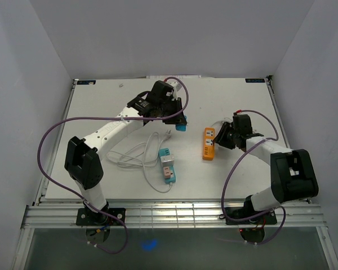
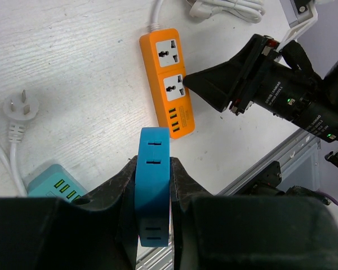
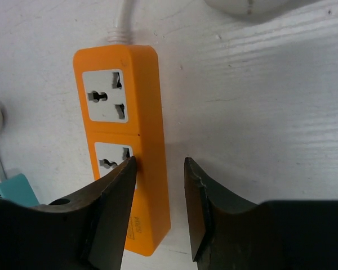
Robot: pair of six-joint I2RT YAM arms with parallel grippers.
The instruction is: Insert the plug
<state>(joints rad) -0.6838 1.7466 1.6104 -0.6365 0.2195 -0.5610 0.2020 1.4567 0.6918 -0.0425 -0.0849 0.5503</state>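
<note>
My left gripper (image 2: 153, 165) is closed on the blue plug (image 2: 153, 208). Its two black fingers (image 2: 119, 188) press the plug's flat sides, and the plug stands on edge between them, reaching past the fingertips toward the middle of the left wrist view. In the top view the plug sits a little above the centre of the frame, over the white table (image 1: 101, 101) and apart from the orange power strip (image 3: 141, 84), which lies to its right. In the right wrist view the strip runs from the upper left down to the bottom edge. It shows two large sockets, and its white cord leaves at the top. My right gripper (image 3: 160, 166) is at the middle of the strip's right long side with its jaws set narrow, a small gap between them and nothing clamped. One finger lies over the lower socket, and the other is over bare table just beside the strip's long edge. I cannot tell whether either finger touches the strip. A white plug (image 2: 17, 108) on its cable lies at the left edge of the left wrist view. The corner of a teal power strip (image 2: 50, 181) shows at the lower left.
</note>
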